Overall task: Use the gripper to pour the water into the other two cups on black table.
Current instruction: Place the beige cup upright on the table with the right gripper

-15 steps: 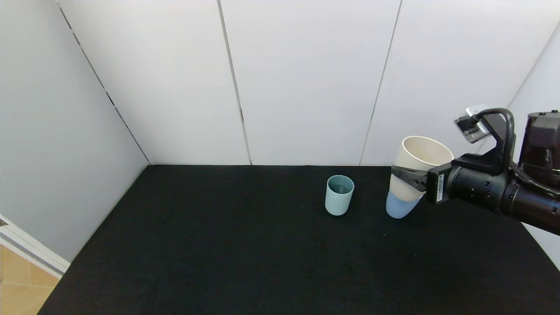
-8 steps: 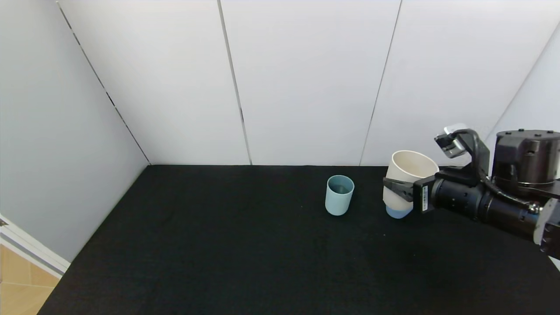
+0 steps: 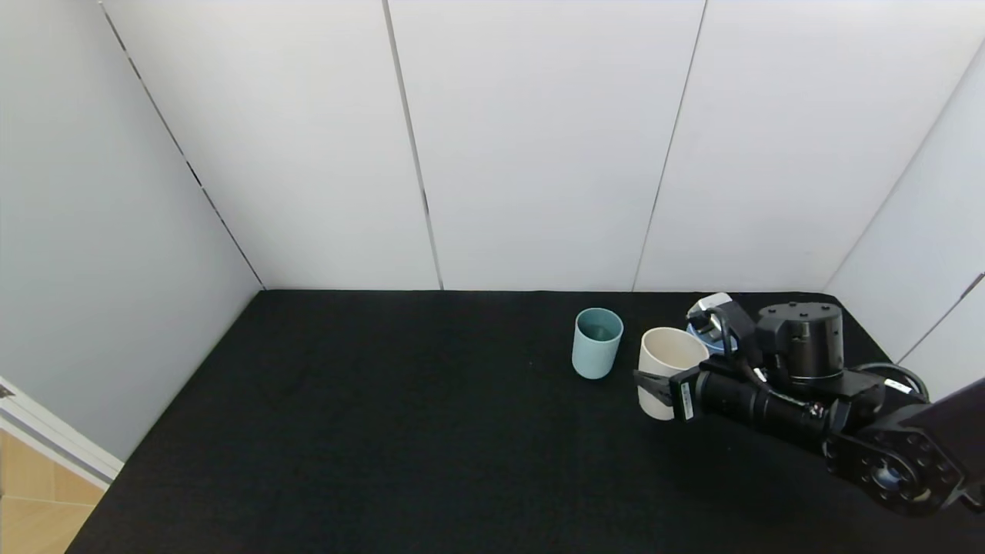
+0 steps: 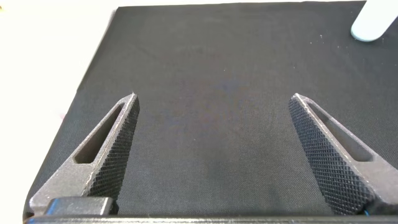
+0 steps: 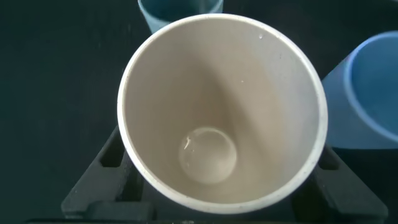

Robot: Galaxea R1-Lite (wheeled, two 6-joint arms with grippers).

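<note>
My right gripper (image 3: 652, 385) is shut on the cream cup (image 3: 666, 360) and holds it upright, low at the black table (image 3: 385, 431), just right of the teal-green cup (image 3: 597, 342). The light blue cup (image 3: 699, 335) stands behind the gripper, mostly hidden by the arm. In the right wrist view the cream cup (image 5: 221, 112) sits between my right gripper's (image 5: 217, 171) jaws, with a little water (image 5: 208, 155) at its bottom. The teal-green cup (image 5: 177, 12) and the light blue cup (image 5: 367, 93) stand close beside it. My left gripper (image 4: 211, 102) is open and empty over bare cloth.
White panel walls (image 3: 539, 146) enclose the table at the back and on both sides. A pale cup (image 4: 373, 25) shows far off in the left wrist view. A strip of wooden floor (image 3: 31, 500) shows past the table's front left corner.
My right gripper has come down and to the left with the cream cup, from tilted above the light blue cup to upright and low beside the teal-green cup.
</note>
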